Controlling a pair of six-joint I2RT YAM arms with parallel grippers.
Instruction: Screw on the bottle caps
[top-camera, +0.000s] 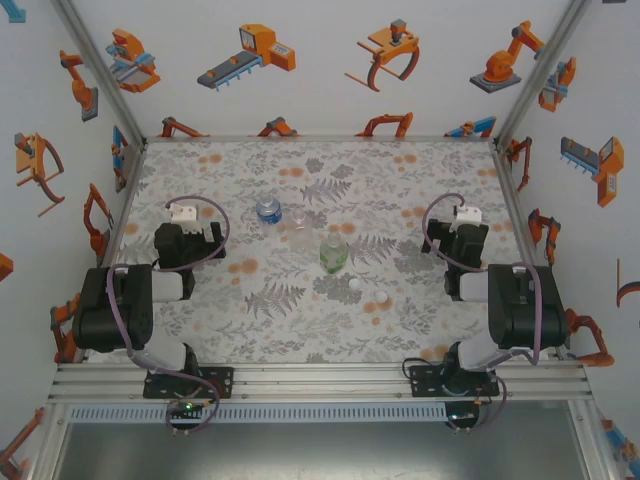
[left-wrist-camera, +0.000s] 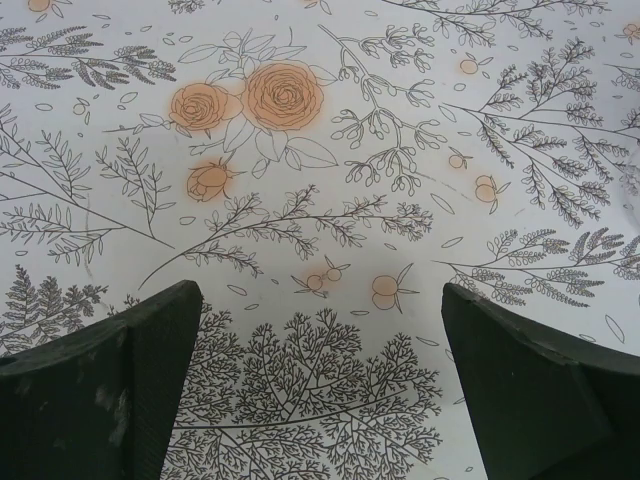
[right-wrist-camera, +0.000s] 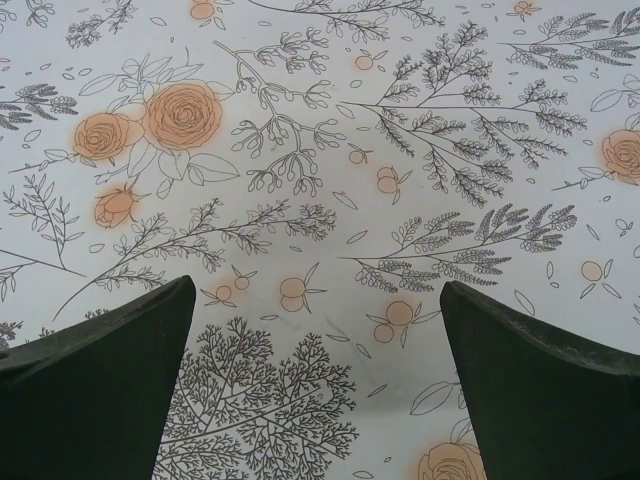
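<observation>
Task apparently unstarted: left gripper (left-wrist-camera: 320, 300) and right gripper (right-wrist-camera: 318, 295), jaws wide, empty; white caps (top-camera: 354, 284) loose on counter (top-camera: 250, 330) near bottles (top-camera: 298, 232).

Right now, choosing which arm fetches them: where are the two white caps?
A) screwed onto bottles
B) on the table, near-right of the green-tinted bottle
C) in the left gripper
B: both white caps lie loose on the table by the green-tinted bottle.

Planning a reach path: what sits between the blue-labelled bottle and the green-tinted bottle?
The clear bottle stands between the blue-labelled bottle and the green-tinted bottle, roughly in line with them, as the top external view shows.
</observation>
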